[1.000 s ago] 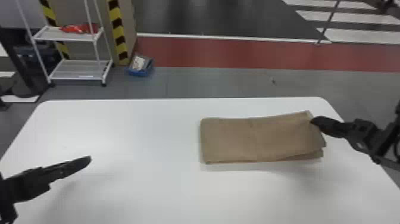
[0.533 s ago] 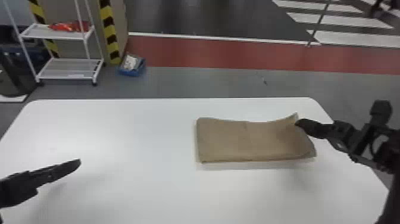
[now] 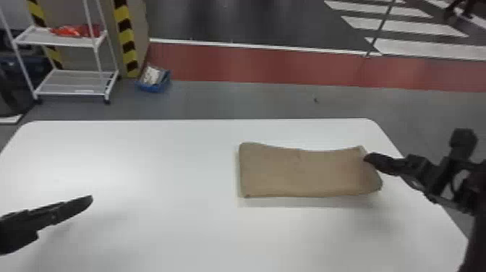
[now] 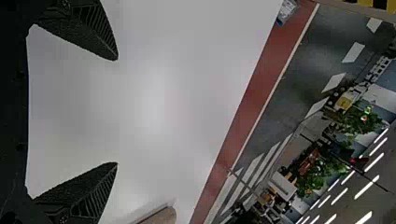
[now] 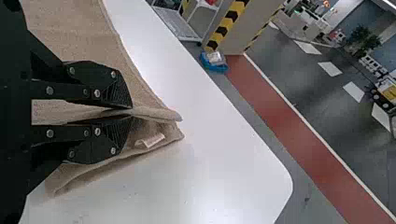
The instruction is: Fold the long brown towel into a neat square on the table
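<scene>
A smooth white counter (image 3: pixel 144 162) carries the work, its far edge running straight between rounded corners at eleven o'clock and one o'clock. From the middle of its visible top, the brown towel (image 3: pixel 307 173) lies toward two o'clock, folded into a long rectangle whose length runs roughly from nine to three. The towel's nine o'clock end rests just inboard of the counter's middle, while its three o'clock end comes near the counter's side edge. At that end the cloth is bunched and partly raised, with layers standing apart and a small pale tag (image 5: pixel 152 140) between them. A soft shadow falls on the white surface along the towel's six o'clock side
</scene>
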`<state>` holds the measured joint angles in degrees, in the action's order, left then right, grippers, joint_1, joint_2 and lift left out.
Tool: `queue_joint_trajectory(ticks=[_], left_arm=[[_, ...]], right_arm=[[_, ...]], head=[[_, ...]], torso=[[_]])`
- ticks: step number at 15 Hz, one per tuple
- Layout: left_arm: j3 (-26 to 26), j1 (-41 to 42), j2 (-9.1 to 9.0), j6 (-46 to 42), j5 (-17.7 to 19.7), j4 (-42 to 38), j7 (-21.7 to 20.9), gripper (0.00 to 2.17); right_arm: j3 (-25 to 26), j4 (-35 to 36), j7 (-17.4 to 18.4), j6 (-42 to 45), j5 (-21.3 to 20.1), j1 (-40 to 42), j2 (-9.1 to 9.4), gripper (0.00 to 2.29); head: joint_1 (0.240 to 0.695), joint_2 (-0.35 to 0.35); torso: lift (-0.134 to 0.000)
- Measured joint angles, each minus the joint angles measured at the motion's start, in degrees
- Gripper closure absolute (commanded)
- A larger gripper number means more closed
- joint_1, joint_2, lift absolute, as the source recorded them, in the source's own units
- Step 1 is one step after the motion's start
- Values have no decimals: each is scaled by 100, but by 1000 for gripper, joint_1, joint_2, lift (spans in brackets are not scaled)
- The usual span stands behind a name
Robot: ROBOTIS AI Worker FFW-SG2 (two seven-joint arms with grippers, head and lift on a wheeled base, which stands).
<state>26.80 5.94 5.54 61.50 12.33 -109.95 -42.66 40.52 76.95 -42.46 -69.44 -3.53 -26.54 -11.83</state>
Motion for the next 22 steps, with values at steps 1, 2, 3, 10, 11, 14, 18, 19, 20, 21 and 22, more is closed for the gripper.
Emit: queue_joint_trajectory(ticks=[1, 2, 3, 10, 11, 14, 18, 19, 20, 21, 22], left_arm=[[-9, 7, 0, -1, -6, 0, 8, 80], [-11, 12, 2, -2, -9, 0, 11, 80], [-2, 12, 9, -2, -11, 0, 12, 80], [-6, 21, 6, -36, -11, 23, 12, 80], [-7, 23, 6, -37, -11, 21, 12, 80], [5, 62, 7, -37, -11, -17, -11, 80], [17, 124, 0, -92, 5, -24, -44, 83], [23, 134, 0, -96, 6, -30, -36, 83], [30, 152, 0, -97, 6, -45, -37, 83], [39, 182, 0, -100, 9, -67, -49, 83], [54, 207, 1, -103, 14, -80, -59, 83]], right_arm=[[-7, -124, 3, 83, -48, -60, -13, 981], [-14, -178, 3, 110, -78, -97, -20, 950], [-13, -193, 2, 95, -90, -110, -21, 950], [58, 159, -77, -330, 60, 15, 30, 950], [65, 411, -94, -559, 153, 27, 52, 950], [101, 683, -87, -1021, 170, -126, -26, 950], [119, 87, -26, -321, -107, -113, -84, 950], [111, 62, -24, -342, -105, -113, -87, 947], [104, 102, -38, -452, -65, -113, -72, 839], [108, 189, -71, -625, -22, -105, -50, 562], [109, 253, -84, -742, -19, -77, -44, 508]], head=[[695, -166], [695, -167], [695, -166], [695, -160], [695, -156], [695, -151], [695, -180], [695, -180], [695, -173], [695, -168], [695, -164]], torso=[[-124], [-124], [-124], [-124], [-124], [-124], [-124], [-124], [-124], [-124], [-124]])
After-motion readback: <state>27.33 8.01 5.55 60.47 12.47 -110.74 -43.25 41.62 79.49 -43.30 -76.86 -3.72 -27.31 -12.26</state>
